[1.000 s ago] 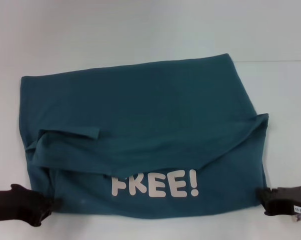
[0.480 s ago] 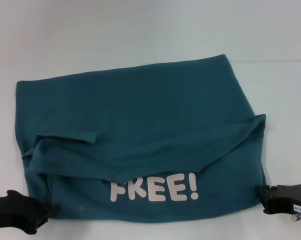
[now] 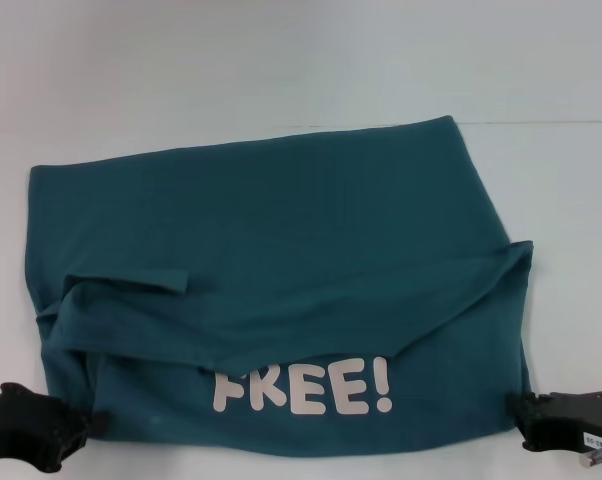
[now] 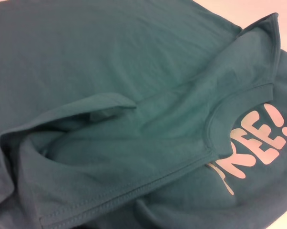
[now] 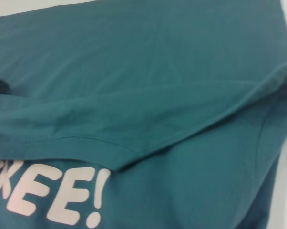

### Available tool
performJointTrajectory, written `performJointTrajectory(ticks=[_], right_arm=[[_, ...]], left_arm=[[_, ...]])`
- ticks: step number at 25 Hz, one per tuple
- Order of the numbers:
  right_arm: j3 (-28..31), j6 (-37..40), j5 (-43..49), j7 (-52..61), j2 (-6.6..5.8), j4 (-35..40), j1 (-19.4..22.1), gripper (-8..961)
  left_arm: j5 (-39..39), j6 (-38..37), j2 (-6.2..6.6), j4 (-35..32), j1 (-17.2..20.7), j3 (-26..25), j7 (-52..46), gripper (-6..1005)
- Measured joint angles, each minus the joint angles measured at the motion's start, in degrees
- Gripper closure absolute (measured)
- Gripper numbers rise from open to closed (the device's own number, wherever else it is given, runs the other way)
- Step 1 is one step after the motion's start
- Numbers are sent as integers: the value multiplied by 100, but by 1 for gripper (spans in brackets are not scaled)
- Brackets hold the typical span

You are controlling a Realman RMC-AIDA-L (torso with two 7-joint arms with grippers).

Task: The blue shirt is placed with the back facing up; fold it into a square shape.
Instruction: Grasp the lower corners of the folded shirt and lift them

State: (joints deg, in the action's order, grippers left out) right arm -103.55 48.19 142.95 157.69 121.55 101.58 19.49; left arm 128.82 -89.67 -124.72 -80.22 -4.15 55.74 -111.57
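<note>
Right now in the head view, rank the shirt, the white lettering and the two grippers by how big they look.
1. blue shirt, by far.
2. white lettering.
3. left gripper and right gripper: both partly out of view at the shirt's near corners and look alike, so unranked.

Both arms run off the picture's lower corners. The left hand (image 3: 86,425) and right hand (image 3: 518,412) meet the blue shirt (image 3: 281,250) at its near corners, but their fingers can't be made out. A folded flap covers the lettering's top.
</note>
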Motion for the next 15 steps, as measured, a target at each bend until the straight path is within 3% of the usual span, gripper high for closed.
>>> performJointTrajectory(ticks=[15], right_arm=[[40,216,-31,197,-73,417,-319,917]], left_arm=[[-24,-175,0,-62,-94,-2,-65,979]])
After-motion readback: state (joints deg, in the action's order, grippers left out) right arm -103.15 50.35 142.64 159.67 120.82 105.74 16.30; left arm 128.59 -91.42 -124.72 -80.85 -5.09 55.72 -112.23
